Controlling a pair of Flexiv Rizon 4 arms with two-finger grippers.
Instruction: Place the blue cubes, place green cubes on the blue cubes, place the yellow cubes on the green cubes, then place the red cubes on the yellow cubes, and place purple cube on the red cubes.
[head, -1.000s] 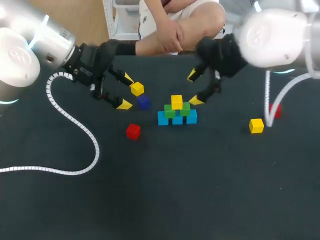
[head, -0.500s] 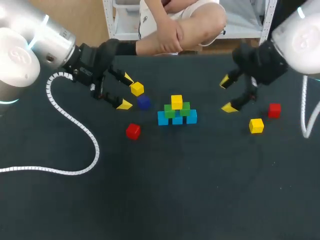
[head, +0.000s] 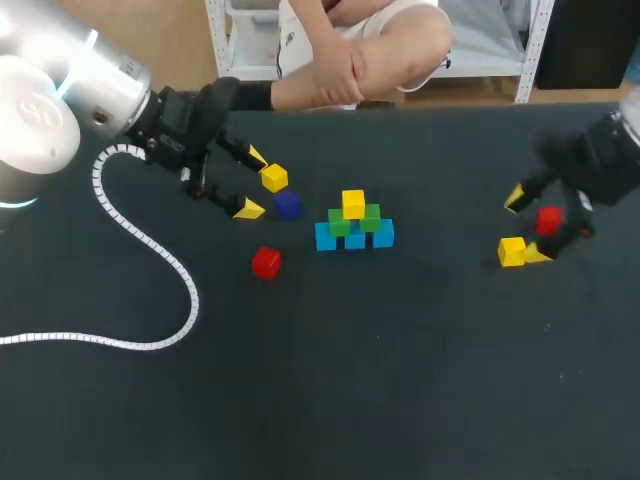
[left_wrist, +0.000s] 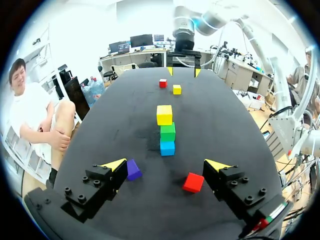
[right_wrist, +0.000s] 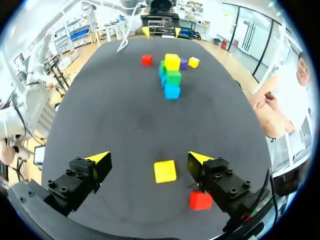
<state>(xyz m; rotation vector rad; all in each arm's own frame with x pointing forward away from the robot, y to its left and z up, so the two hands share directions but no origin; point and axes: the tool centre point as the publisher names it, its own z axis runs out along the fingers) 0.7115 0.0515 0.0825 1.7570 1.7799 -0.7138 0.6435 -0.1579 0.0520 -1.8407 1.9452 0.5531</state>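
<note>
A pyramid stands mid-table: blue cubes (head: 355, 240) at the bottom, green cubes (head: 340, 222) on them, one yellow cube (head: 353, 203) on top. My left gripper (head: 252, 182) stands open to the pyramid's left, beside a loose yellow cube (head: 274, 178) and the purple cube (head: 288, 204). In the left wrist view the gripper (left_wrist: 166, 165) has the purple cube (left_wrist: 132, 169) by one finger and a red cube (left_wrist: 193, 182) by the other. My right gripper (head: 527, 225) is open at the table's right over a yellow cube (head: 512, 251) and a red cube (head: 548, 220). In the right wrist view that yellow cube (right_wrist: 165, 171) lies between the open fingers of the gripper (right_wrist: 150, 158), untouched.
A red cube (head: 266, 262) lies alone in front of the left gripper. A white ribbed cable (head: 150, 250) from the left arm snakes over the left half of the table. A seated person's knee is at the far edge, off the table.
My right arm has swung away from the pyramid to the table's right side, ending over the loose yellow and red cubes. The left arm and all cubes stayed put.
</note>
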